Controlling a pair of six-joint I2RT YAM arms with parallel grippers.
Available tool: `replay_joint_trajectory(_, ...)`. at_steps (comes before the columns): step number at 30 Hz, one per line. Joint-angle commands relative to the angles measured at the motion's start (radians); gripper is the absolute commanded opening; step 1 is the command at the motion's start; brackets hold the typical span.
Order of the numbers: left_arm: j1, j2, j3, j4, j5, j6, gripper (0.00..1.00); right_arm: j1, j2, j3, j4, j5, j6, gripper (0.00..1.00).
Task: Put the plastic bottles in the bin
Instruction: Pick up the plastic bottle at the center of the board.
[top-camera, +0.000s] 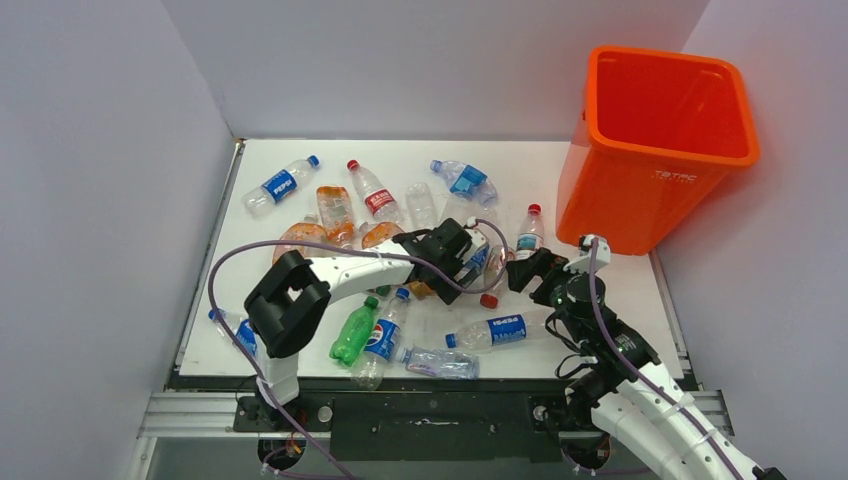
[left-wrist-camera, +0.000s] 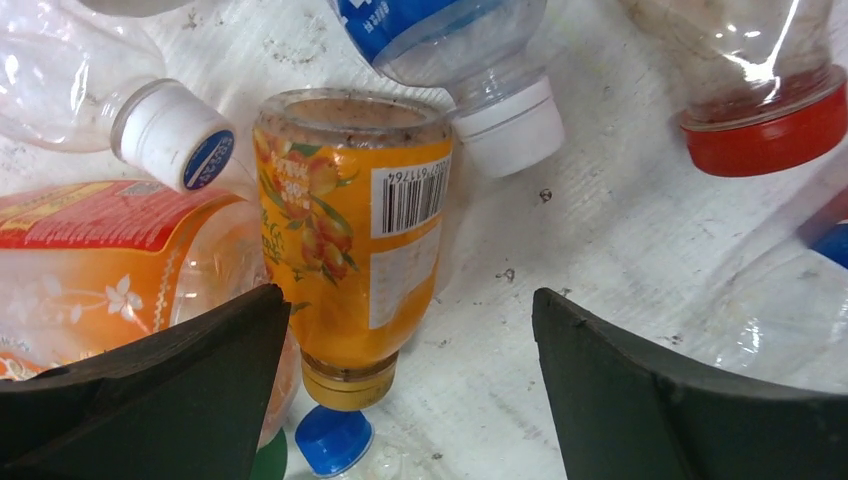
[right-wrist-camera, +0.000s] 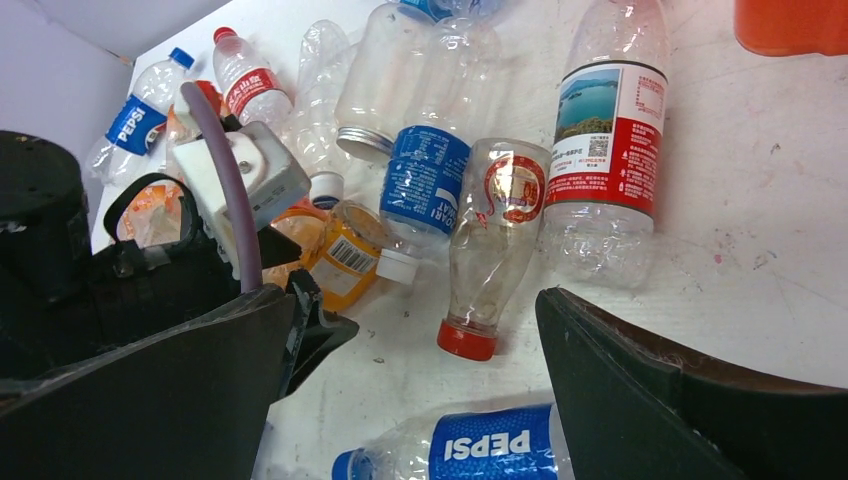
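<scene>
Left gripper (left-wrist-camera: 410, 320): fingers wide apart, holding nothing, low over an orange-labelled bottle (left-wrist-camera: 350, 230) that lies on its side under the gap.
Right gripper (right-wrist-camera: 415, 340): fingers wide, empty, above a red-capped bottle (right-wrist-camera: 490, 250) and a Pepsi bottle (right-wrist-camera: 480, 450).
Bottles (top-camera: 280, 185): strewn over the white table (top-camera: 530, 165), outside the bin.
Bin (top-camera: 650, 200): upright at the table's far right corner, beyond the right gripper.
</scene>
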Motion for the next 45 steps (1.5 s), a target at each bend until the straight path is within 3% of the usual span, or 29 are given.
replay_joint_trajectory(1,0.0,0.05,0.103,-0.033,0.004,0.086,0.88,0.001,-0.013,0.051,0.006,-0.013,-0.027,0.96)
replay_joint_trajectory(16,0.003,0.153,0.128,-0.004,-0.006,0.069,0.61,0.001,-0.054,0.134,-0.05,-0.001,-0.065,0.96)
replay_joint_trajectory(21,0.004,0.061,0.103,0.029,-0.003,0.046,0.42,0.0,-0.057,0.155,-0.058,0.001,-0.072,0.96)
replay_joint_trajectory(25,0.026,-0.094,0.049,0.114,0.01,-0.062,0.3,0.001,-0.084,0.177,-0.039,-0.022,-0.115,0.95)
replay_joint_trajectory(29,0.088,-0.31,-0.067,0.243,0.07,-0.227,0.19,0.0,-0.145,0.186,0.028,-0.097,-0.167,0.93)
replay_joint_trajectory(31,0.14,-0.44,-0.17,0.349,0.101,-0.385,0.02,0.0,-0.163,0.176,0.086,-0.189,-0.176,0.93)
replay_joint_trajectory(32,0.168,-0.52,-0.24,0.429,0.117,-0.476,0.0,0.0,-0.164,0.166,0.123,-0.249,-0.173,0.93)
replay_joint_trajectory(37,0.243,-0.838,-0.651,1.002,0.127,-0.895,0.0,0.004,-0.057,0.092,0.369,-0.513,-0.075,0.95)
replay_joint_trajectory(42,0.262,-0.925,-0.781,1.199,0.131,-1.149,0.0,0.033,0.042,0.036,0.59,-0.591,0.017,0.95)
replay_joint_trajectory(45,0.261,-0.915,-0.826,1.315,0.139,-1.273,0.0,0.116,0.139,0.055,0.668,-0.577,0.022,0.95)
